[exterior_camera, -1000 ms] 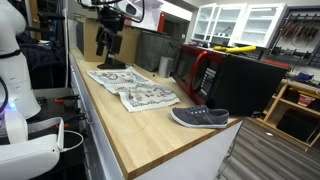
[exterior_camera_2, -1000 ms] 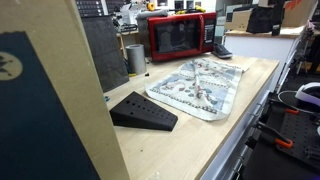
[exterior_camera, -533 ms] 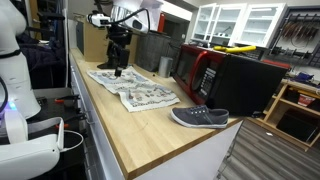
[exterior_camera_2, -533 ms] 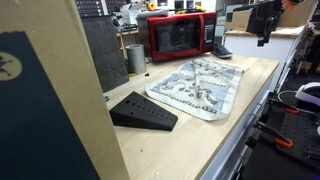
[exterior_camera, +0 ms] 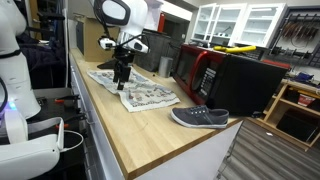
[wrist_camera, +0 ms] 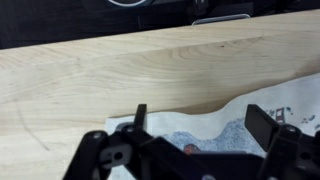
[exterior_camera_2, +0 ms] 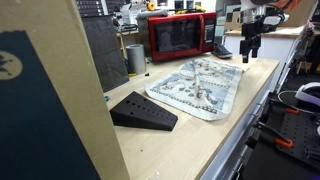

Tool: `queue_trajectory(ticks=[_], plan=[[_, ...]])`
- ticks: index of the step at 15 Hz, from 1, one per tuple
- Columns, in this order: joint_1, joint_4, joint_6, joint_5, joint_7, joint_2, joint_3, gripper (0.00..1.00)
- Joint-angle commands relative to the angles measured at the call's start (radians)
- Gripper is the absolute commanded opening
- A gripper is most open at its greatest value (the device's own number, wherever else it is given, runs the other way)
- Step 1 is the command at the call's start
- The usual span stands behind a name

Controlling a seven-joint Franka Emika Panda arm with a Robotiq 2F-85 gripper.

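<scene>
Hovering over patterned cloth (exterior_camera: 137,92), gripper (exterior_camera: 121,83) pointing straight down, fingers spread wide, gripping nothing. Wrist view showing both tips apart above cloth's edge, bare wooden counter (wrist_camera: 100,70) beyond. Cloth lying flat on counter, between black wedge (exterior_camera_2: 142,112) and grey shoe (exterior_camera: 200,117), red microwave (exterior_camera: 203,70) behind. Risk, as I'm judging it: thin flat fabric giving tips little to pinch; coming down too hard meaning scraping wood, or fabric bunching and sliding toward counter edge.

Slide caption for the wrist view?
Open gripper above the edge of the patterned cloth on a wooden countertop.
</scene>
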Motion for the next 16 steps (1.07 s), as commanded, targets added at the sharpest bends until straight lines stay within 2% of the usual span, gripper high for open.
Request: queue_trajectory(ticks=[1,5,8,11,14,16], plan=[[-0.018,0.059,0.057,0.008,0.079,0.128,0.02,1.0],[-0.035,0.143,0.109,-0.015,0.137,0.232,0.009,1.0],[-0.052,0.215,0.111,-0.004,0.13,0.297,-0.006,1.0],[-0.074,0.26,0.084,0.052,0.042,0.356,-0.012,1.0],[-0.112,0.285,0.048,0.201,-0.169,0.406,0.004,1.0],[-0.132,0.306,-0.002,0.256,-0.257,0.421,0.006,1.0]])
